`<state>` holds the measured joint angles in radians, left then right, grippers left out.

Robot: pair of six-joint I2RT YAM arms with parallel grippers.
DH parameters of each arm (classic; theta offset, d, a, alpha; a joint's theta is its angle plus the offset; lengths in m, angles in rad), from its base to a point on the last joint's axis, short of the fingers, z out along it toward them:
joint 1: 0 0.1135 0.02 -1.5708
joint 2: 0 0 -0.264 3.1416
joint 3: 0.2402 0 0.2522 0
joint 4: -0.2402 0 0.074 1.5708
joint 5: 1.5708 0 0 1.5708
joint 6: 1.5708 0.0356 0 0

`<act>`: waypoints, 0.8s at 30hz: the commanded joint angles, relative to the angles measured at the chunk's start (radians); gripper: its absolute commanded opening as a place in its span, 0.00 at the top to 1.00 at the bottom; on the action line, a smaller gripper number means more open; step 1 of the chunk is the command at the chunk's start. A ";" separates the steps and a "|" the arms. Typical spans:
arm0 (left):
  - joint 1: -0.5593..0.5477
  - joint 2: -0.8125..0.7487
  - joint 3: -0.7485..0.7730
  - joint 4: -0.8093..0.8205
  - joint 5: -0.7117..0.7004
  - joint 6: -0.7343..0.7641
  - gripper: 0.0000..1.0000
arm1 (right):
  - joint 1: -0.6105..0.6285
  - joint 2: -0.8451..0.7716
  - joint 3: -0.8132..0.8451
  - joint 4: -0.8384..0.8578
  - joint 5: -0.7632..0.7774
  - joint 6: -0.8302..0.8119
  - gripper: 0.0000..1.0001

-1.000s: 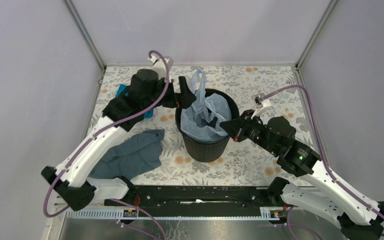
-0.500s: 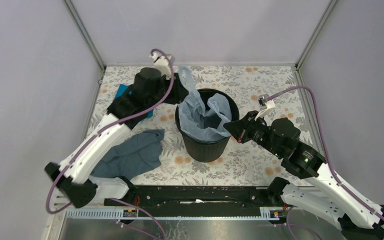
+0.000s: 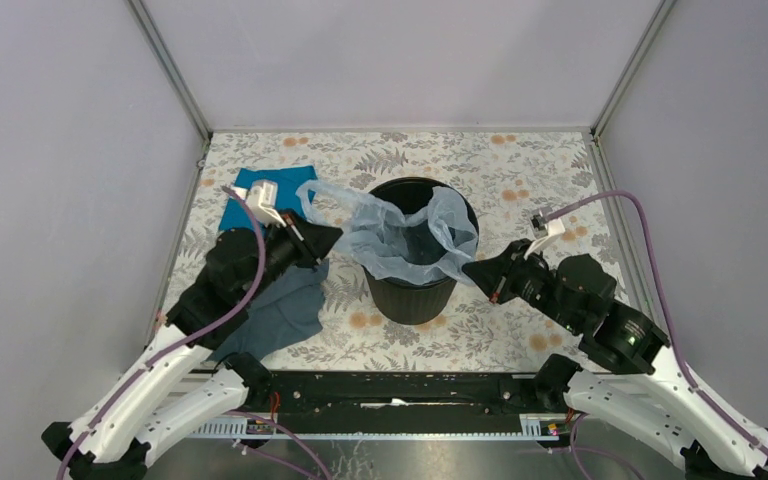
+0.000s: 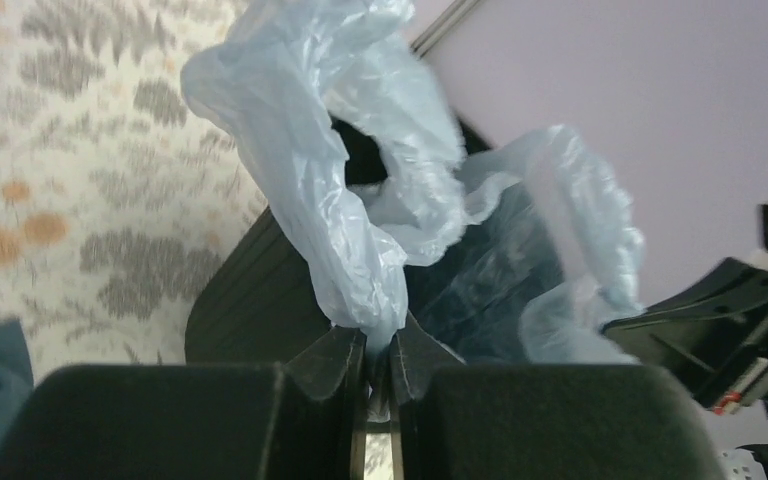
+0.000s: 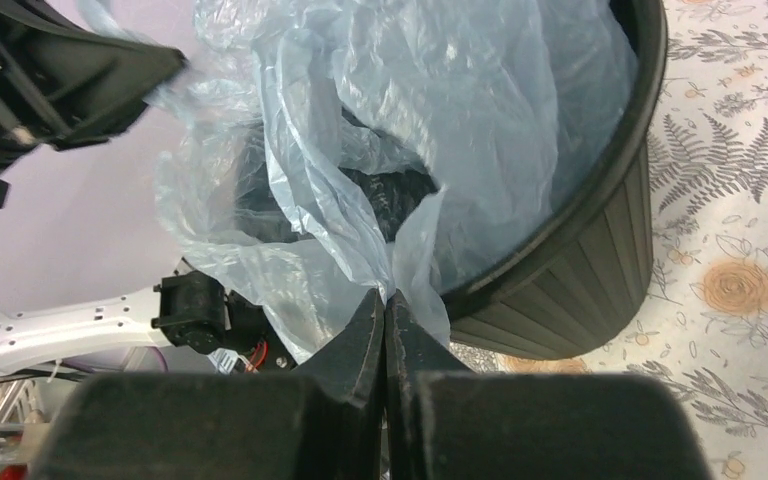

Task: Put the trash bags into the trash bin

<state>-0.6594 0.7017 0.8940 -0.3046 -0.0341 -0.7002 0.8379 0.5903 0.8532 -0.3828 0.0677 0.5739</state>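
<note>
The black round trash bin (image 3: 412, 292) stands mid-table. A pale blue translucent trash bag (image 3: 400, 238) sits in its mouth, its edges drawn out over the rim on both sides. My left gripper (image 3: 334, 236) is left of the bin, shut on a bunched strip of the trash bag (image 4: 355, 250) that stretches out from the bin (image 4: 245, 310). My right gripper (image 3: 469, 268) is at the bin's right rim, shut on the trash bag's edge (image 5: 430, 130) just outside the bin (image 5: 580, 265). The left gripper (image 4: 378, 342) and the right gripper (image 5: 385, 300) each show plastic between the fingertips.
A bright teal folded cloth (image 3: 248, 190) lies at the back left behind the left arm. A dull grey-blue cloth (image 3: 282, 305) lies crumpled left of the bin, under the left wrist. Frame posts and pale walls enclose the floral tabletop (image 3: 520, 170).
The left gripper has shut on the bag's upstanding handle and pulled it down and left, away from the bin's far rim. The right gripper has drawn back slightly to the right.
</note>
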 commanded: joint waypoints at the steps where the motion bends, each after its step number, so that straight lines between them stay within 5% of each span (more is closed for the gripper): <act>1: 0.001 -0.013 -0.088 0.061 0.021 -0.098 0.88 | 0.005 -0.066 -0.045 -0.057 0.049 -0.015 1.00; 14: 0.001 -0.135 -0.160 -0.048 -0.085 -0.107 0.92 | 0.005 -0.168 -0.116 -0.163 0.255 0.028 1.00; 19: 0.001 -0.179 -0.139 -0.045 0.002 -0.075 0.94 | 0.006 -0.182 -0.114 -0.155 0.206 0.034 1.00; 24: 0.001 -0.222 -0.148 -0.044 0.107 -0.058 0.88 | 0.006 -0.183 -0.099 -0.124 0.056 0.030 0.83</act>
<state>-0.6598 0.5144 0.7284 -0.3660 -0.0200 -0.7830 0.8379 0.4091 0.7315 -0.5442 0.2314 0.6010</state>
